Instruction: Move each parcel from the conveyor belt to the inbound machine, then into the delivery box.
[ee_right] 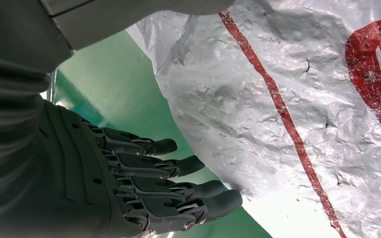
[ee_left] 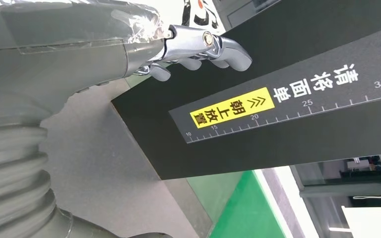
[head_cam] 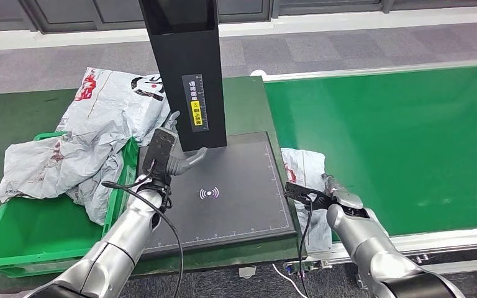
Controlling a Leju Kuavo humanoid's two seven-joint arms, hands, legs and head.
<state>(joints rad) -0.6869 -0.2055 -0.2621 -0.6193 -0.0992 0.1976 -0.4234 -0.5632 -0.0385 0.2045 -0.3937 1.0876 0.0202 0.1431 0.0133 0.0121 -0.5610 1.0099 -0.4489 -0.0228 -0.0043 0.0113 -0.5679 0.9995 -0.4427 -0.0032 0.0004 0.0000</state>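
A crumpled grey parcel (head_cam: 301, 166) with red print lies at the left end of the green conveyor belt (head_cam: 397, 136), next to the inbound machine's black scan pad (head_cam: 236, 198). My right hand (head_cam: 330, 195) hovers at the parcel's right edge. In the right wrist view its fingers (ee_right: 149, 176) are stretched out and apart, with a strip of belt between them and the parcel (ee_right: 302, 99). My left hand (head_cam: 172, 152) is over the pad's left side beside the black pillar (head_cam: 186, 68). Its fingers (ee_left: 198, 49) are spread and hold nothing.
A green delivery box (head_cam: 31, 236) stands at the left, with several grey parcels (head_cam: 93, 136) piled in it and spilling over its rim. The pillar carries a ruler label (ee_left: 287, 114). A black cable runs along my left forearm.
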